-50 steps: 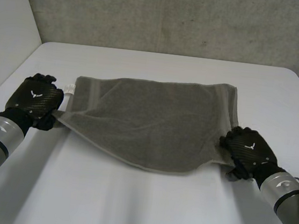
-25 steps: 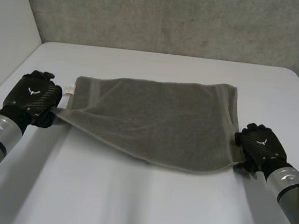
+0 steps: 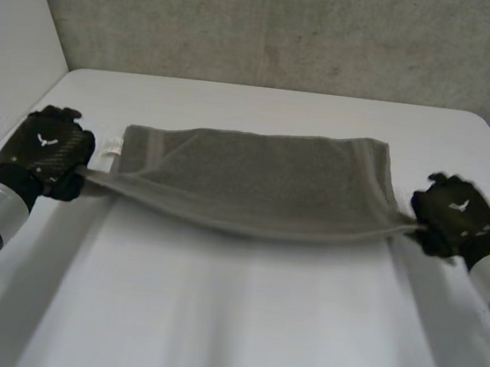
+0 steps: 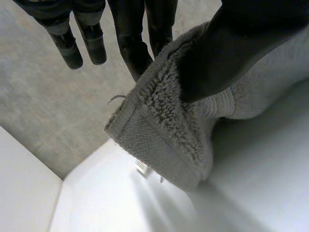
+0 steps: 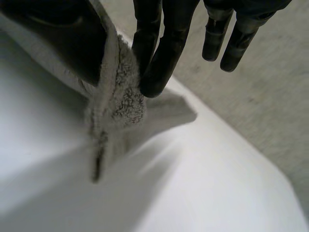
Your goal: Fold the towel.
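Observation:
A grey towel (image 3: 255, 176) lies across the middle of the white table (image 3: 238, 324), its near edge lifted and stretched between both hands. My left hand (image 3: 45, 150) is shut on the near left corner; the left wrist view has that corner of the towel (image 4: 164, 140) pinched between thumb and fingers (image 4: 130, 43). My right hand (image 3: 455, 216) is shut on the near right corner, and in the right wrist view the towel (image 5: 116, 96) sits pinched between thumb and fingers (image 5: 161, 53). A white label (image 3: 112, 145) hangs at the towel's left edge.
A grey wall (image 3: 272, 27) rises behind the table's far edge. Bare white tabletop stretches in front of the towel and beyond it.
Both hands have lifted the towel's near edge and the right has pulled it sideways, so the sagging front now hangs taut and higher. The right hand has closed on its corner and moved right.

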